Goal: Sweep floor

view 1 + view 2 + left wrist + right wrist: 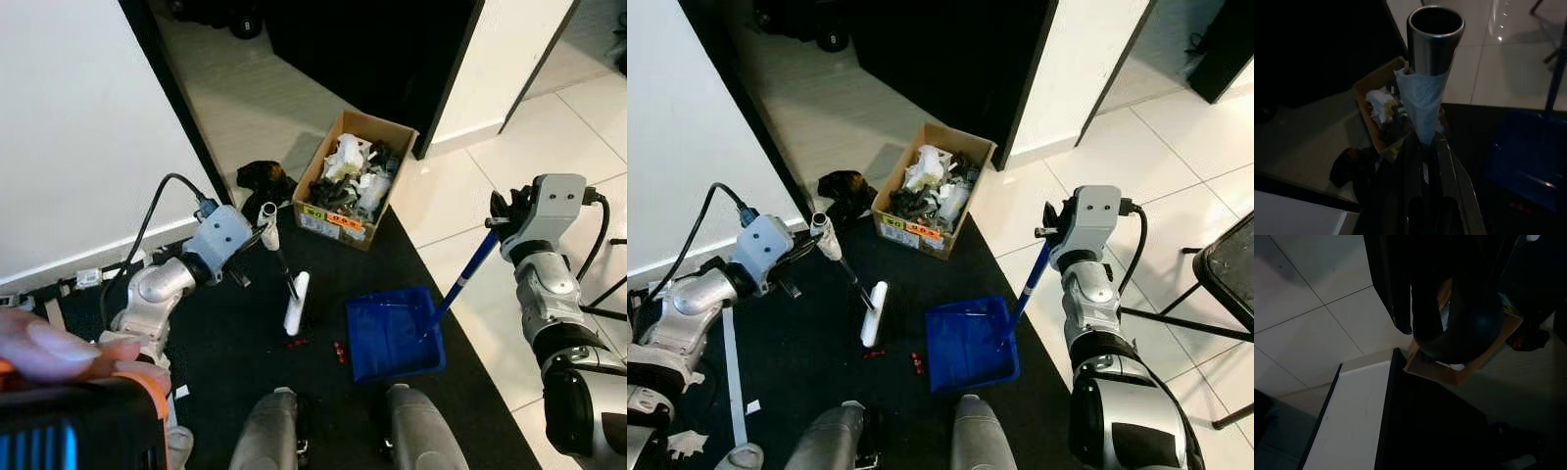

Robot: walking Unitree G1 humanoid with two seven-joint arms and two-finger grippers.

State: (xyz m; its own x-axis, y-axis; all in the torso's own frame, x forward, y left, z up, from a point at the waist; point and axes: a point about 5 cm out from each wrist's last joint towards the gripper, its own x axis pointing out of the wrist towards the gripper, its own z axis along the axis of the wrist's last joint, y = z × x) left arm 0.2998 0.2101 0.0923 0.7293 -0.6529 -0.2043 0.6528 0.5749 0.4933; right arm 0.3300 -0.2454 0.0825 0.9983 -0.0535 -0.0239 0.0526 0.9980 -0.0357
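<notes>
Left eye view: left gripper (263,232) clamps the light, stiff broom (295,303) near its handle top (best hold); red scraps (297,344) lie lower centre. Right eye view: right gripper (1050,235) grips the blue dustpan (970,345) handle.

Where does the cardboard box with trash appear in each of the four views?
Left eye view: cardboard box sits upper middle, at the black mat's far edge.
Right eye view: upper middle, slightly left.
Left wrist view: behind the taped metal handle.
Right wrist view: partly hidden behind the dark fingers.
Shared landmark: blue dustpan, near the box.
</notes>
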